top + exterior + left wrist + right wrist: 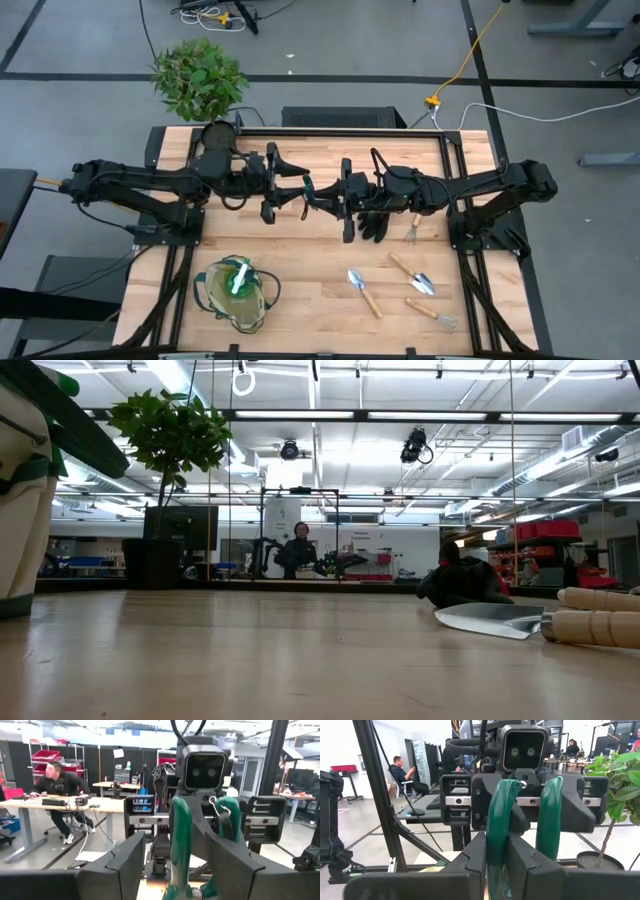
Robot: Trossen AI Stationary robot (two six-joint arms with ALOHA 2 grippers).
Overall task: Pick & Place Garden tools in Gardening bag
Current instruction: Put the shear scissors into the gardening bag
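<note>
Pruning shears with two green handles (310, 190) hang high over the table's middle, between my two grippers. My right gripper (497, 862) is shut on one handle and comes from the table's right. My left gripper (177, 857) faces it from the left, open, with a finger on either side of one handle; I cannot tell whether it touches that handle. The beige gardening bag (235, 295) stands near the front left with a green spray bottle (236, 276) in it. A black glove (375, 222) lies under my right arm. My right gripper pinches one green handle (496, 837) of the shears between its two fingers. The other handle (550, 815) stands outside them. The fingers are level, come from the table's right and lie across the handle. The shears are lifted clear of the table; their blades are hidden.
Two wooden-handled trowels (363, 292) (412, 272) and a hand fork (432, 312) lie at the front right, and another fork (412, 230) lies beside the glove. A potted leafy plant (200, 75) stands at the far left corner. Bare wood lies in the middle front.
</note>
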